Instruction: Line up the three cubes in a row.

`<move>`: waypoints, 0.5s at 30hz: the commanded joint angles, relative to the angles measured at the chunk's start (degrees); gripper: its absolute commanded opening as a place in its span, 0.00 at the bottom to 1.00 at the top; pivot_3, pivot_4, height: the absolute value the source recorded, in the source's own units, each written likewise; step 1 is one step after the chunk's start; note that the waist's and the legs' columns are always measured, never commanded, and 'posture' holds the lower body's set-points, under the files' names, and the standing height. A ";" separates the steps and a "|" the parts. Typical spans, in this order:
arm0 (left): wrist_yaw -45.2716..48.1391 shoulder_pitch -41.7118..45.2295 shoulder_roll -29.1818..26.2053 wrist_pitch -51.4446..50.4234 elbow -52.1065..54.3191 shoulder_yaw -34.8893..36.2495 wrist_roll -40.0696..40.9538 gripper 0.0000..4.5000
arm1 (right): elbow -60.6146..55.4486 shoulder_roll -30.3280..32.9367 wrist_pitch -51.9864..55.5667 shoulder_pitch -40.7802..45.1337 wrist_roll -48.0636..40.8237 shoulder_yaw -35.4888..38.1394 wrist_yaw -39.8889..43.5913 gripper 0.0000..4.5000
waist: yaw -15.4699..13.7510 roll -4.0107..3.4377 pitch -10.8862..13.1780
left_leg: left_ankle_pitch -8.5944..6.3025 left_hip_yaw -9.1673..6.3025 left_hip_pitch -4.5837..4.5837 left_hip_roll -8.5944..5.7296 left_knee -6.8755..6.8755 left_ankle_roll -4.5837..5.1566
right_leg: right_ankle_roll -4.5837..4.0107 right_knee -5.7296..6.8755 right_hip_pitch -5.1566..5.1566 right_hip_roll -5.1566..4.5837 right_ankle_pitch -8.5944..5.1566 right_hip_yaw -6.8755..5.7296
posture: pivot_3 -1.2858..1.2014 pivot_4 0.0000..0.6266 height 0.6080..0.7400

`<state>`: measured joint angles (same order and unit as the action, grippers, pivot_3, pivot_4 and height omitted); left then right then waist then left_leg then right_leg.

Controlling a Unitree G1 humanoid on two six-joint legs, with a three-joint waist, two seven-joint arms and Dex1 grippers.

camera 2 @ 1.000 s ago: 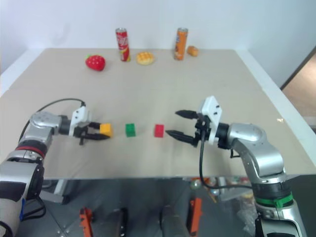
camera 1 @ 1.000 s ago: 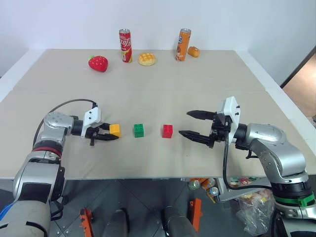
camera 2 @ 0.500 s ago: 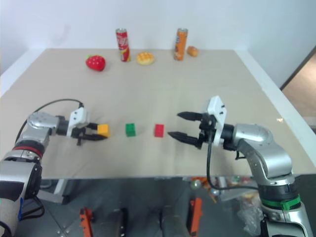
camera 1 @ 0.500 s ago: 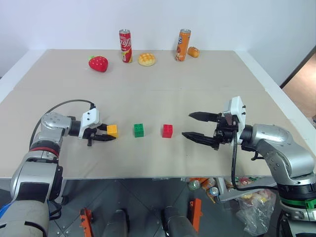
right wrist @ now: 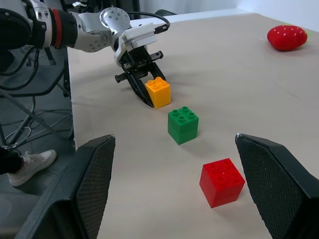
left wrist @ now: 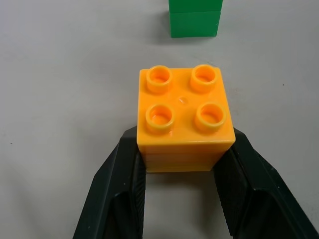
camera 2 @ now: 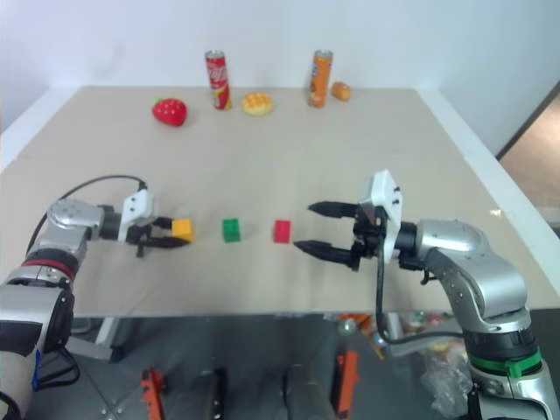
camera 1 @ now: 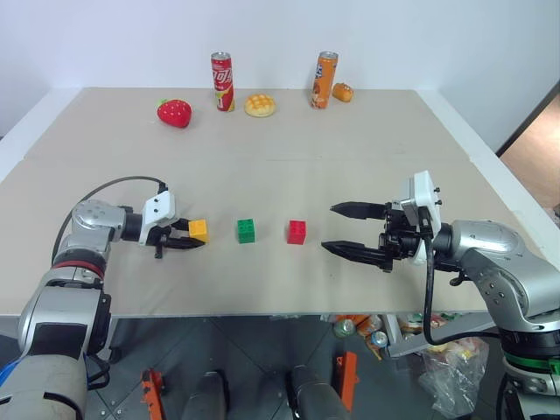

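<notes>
The left gripper (camera 1: pixel 185 238) was clamped on the yellow-orange cube (camera 1: pixel 199 231), resting on the table (camera 1: pixel 367 166). Just beyond its fingertips sat the green cube (camera 1: pixel 246 231), then the red cube (camera 1: pixel 297 232), before the right gripper (camera 1: pixel 352 230), jaws spread, empty. The row looked formed; releasing seemed next.

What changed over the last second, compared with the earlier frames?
The right gripper, open and empty, backed slightly away from the red cube. The left gripper stayed shut on the yellow-orange cube, which shifted a touch away from the green cube. Green and red cubes kept their places on the table.
</notes>
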<state>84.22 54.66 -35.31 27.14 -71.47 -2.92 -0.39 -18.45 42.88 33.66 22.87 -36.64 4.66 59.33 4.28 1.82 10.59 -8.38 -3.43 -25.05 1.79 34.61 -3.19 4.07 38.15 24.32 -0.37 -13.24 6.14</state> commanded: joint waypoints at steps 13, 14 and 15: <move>-7.21 0.87 -0.85 1.70 -1.06 2.50 -1.03 0.99 | -0.43 0.60 -1.17 0.90 0.84 0.94 -0.53 0.89 | -0.05 0.00 0.00 | 0.01 0.00 0.01 0.00 0.03 0.01 | 0.02 0.01 -0.03 0.00 0.04 0.00 | 0.52 0.24 1.00; -7.31 0.79 -1.26 1.86 -0.98 2.66 -0.96 0.99 | -0.24 0.57 -1.26 1.14 0.88 0.86 -0.42 0.89 | -0.05 0.00 0.00 | 0.01 0.00 0.01 0.00 0.03 0.01 | 0.02 0.01 -0.03 0.00 0.04 0.00 | 0.52 0.24 1.00; -7.04 0.65 -1.73 1.87 -0.84 2.87 -0.75 0.99 | -0.06 0.53 -1.35 1.41 0.87 0.82 -0.32 0.89 | -0.05 0.00 0.00 | 0.01 0.00 0.01 0.00 0.03 0.01 | 0.03 0.01 -0.03 0.00 0.04 0.01 | 0.52 0.24 1.00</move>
<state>77.75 54.68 -35.30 28.39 -72.31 -1.27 -1.26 -18.20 42.89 33.39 23.03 -35.65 4.44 58.73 4.23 1.83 10.59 -8.37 -3.43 -25.04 1.79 34.64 -3.18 4.10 38.16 24.30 -0.37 -13.19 6.15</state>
